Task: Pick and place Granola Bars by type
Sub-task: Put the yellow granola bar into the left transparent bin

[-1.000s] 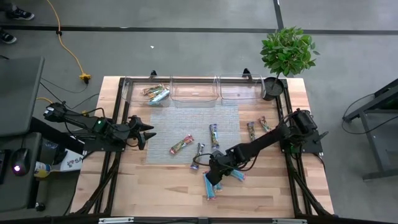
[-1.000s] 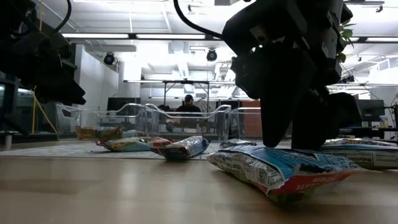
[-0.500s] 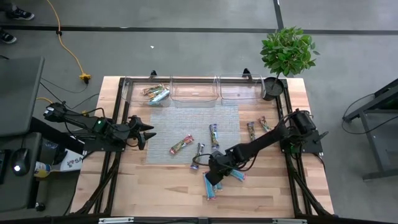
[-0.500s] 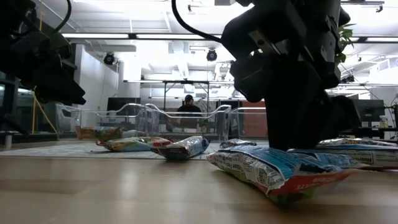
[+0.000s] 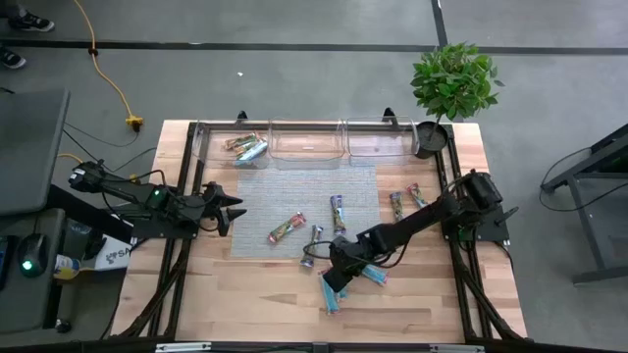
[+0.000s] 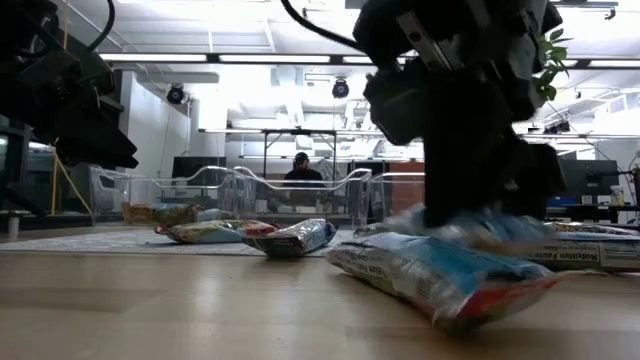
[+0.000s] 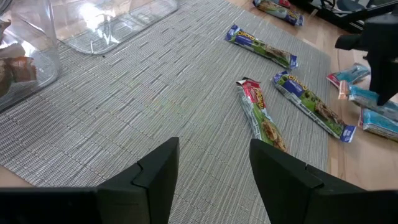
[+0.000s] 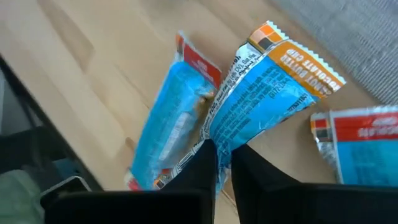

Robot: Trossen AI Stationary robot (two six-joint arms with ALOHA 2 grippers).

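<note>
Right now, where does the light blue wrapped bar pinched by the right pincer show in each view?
High view: the light blue wrapped bar lies under the right pincer, low centre on bare wood.
Low view: right of centre, blurred, above another blue bar.
Left wrist view: cannot tell it from the blue bars at the far right edge.
Right wrist view: centre, clamped between the fingers.
Shared landmark: the grey woven mat.

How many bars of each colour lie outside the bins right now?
Light blue bars: 3, one pinched in the right pincer
Dark purple-silver bars: 3
Tan-green bars: 2, though the colour of the two farthest is less clear
Total: 8
</note>
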